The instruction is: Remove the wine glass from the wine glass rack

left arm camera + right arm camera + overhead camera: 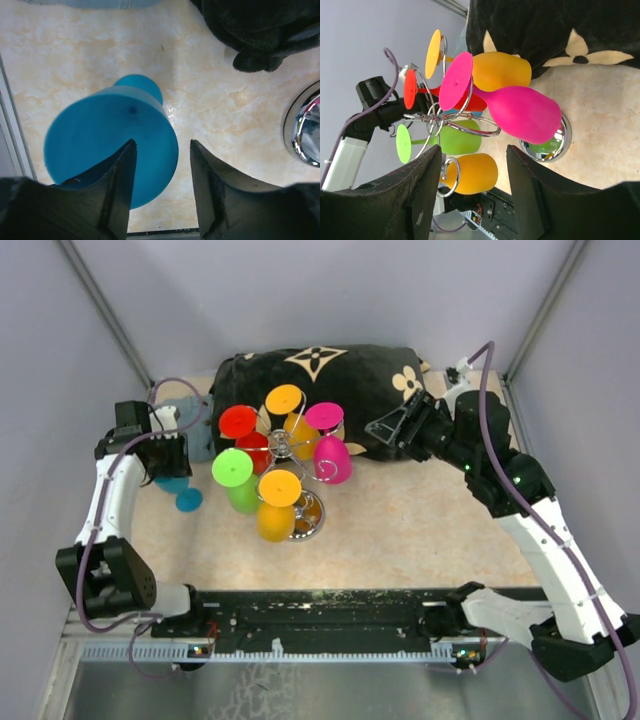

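The wine glass rack [283, 448] stands mid-table on its shiny round base [311, 516], with several coloured wine glasses hanging from it: red [240, 423], orange [285, 400], magenta [331, 455], green [233, 469] and yellow-orange [277, 502]. A blue wine glass [186, 498] rests on the table left of the rack, right under my left gripper [172, 468]. In the left wrist view the blue glass [100, 135] lies below the open left gripper [162, 144], not gripped. My right gripper [475, 149] is open and empty, facing the magenta glass [520, 112] from the right.
A black cushion with beige flower prints [330, 370] lies behind the rack, close to my right gripper [382, 429]. A pale blue cloth [192, 412] sits at the back left. The rack's base [305, 130] shows at the right edge of the left wrist view.
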{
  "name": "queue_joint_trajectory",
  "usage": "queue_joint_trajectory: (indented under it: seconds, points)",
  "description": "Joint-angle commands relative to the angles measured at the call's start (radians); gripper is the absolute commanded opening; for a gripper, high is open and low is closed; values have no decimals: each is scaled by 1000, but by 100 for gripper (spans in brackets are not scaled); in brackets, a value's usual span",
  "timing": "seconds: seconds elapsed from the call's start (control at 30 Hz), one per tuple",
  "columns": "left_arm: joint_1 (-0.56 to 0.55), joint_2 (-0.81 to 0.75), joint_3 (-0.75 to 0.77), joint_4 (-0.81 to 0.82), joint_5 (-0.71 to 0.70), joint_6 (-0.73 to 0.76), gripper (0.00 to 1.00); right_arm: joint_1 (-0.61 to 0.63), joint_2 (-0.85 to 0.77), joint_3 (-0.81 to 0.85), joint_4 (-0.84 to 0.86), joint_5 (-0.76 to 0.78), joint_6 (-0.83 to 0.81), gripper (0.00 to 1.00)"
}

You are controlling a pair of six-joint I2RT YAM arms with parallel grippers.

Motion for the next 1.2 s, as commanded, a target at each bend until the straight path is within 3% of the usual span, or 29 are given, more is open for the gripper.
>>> queue_joint_trajectory:
  seconds: [0.0, 0.23, 0.6, 0.9, 1.17]
  points:
    - [5, -11, 76, -41, 37, 16, 57, -1, 23, 16, 64, -18, -3, 55]
    - [6, -55, 156, -97, 55, 10, 69, -16, 104, 89, 78, -51, 19, 57]
    - [5, -136, 212, -135, 77, -19, 87, -108, 269, 150, 220, -299, 95, 57]
    - [5, -168, 258, -188, 124, -39, 99, -220, 311, 95, 332, -481, 140, 56]
    - [5, -166, 363, -236, 146, -59, 100, -220, 378, 59, 462, -602, 219, 52]
